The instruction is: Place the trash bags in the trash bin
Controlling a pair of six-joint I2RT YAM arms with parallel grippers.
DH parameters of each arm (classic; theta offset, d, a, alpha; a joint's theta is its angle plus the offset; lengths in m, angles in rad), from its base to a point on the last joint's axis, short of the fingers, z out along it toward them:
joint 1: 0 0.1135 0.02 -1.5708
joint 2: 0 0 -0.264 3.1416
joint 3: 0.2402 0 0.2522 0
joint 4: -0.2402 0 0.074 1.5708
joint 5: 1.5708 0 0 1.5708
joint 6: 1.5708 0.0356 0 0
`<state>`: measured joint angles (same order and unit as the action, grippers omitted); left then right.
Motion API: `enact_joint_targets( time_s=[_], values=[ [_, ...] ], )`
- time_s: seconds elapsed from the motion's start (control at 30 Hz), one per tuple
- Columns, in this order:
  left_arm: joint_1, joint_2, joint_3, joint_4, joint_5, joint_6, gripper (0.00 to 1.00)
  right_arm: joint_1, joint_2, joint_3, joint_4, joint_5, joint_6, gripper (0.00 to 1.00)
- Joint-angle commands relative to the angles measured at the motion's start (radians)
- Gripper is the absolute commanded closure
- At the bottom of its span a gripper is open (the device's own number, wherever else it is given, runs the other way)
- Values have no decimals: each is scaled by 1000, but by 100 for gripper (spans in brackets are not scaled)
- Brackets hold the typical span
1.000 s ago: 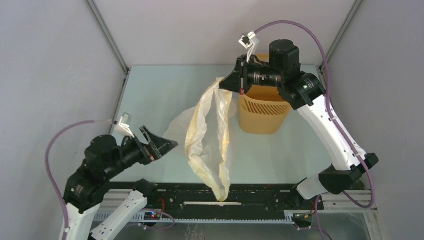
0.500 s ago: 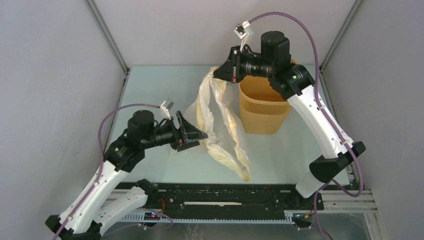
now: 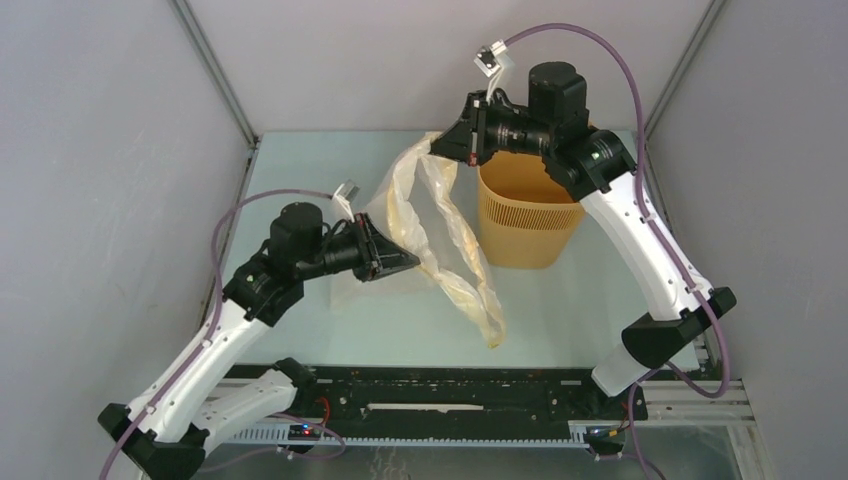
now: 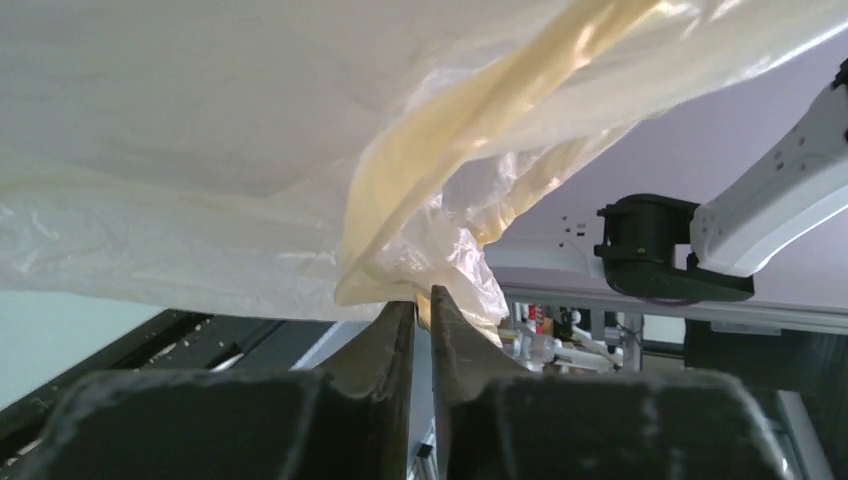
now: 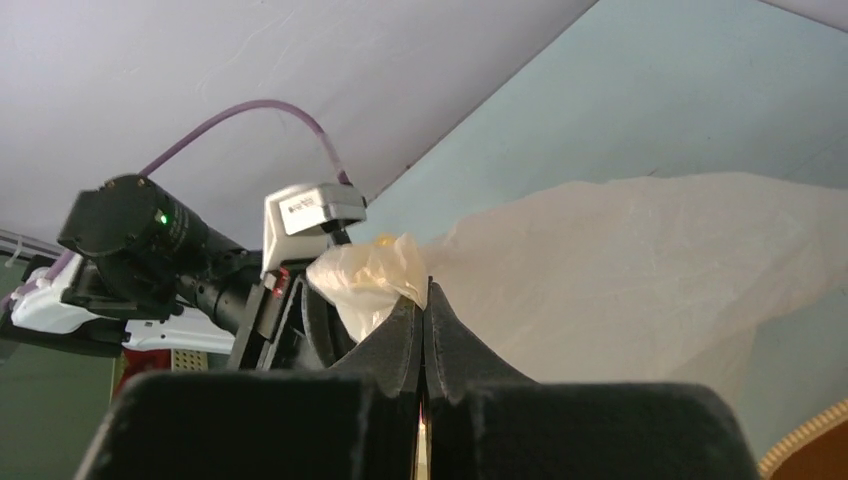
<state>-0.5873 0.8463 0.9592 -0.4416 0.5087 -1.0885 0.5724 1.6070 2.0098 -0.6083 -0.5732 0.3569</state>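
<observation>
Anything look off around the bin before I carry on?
Nothing looks spilled. The trash bag hangs wholly outside the trash bin, pinched at its top by the right gripper beside the rim, its tail reaching down to the table. The left gripper appears to nip its middle.

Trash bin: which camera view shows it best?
Top external: it shows most of the trash bin, rim and perforated wall. Right wrist catches only a sliver of the bin at the bottom right corner. Left wrist shows none of it.
</observation>
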Motion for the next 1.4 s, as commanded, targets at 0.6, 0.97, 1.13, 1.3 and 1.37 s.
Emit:
enact_joint_targets(
  time_s=[0.6, 0.97, 1.13, 1.3, 1.37],
  values=[
    [87, 122, 751, -309, -276, 260, 100, 104, -237, -150, 32, -129, 55, 82],
    [90, 234, 899, -309, -283, 247, 100, 298, -293, -235, 71, 117, 141, 0],
    [92, 251, 913, -299, -260, 241, 100, 395, -247, -173, -63, 420, 47, 0],
    [95, 258, 920, -299, -244, 244, 100, 423, -219, -128, -95, 518, 10, 24],
    [102, 257, 923, -299, -235, 251, 100, 425, -212, -100, -87, 505, 5, 56]
  ],
)
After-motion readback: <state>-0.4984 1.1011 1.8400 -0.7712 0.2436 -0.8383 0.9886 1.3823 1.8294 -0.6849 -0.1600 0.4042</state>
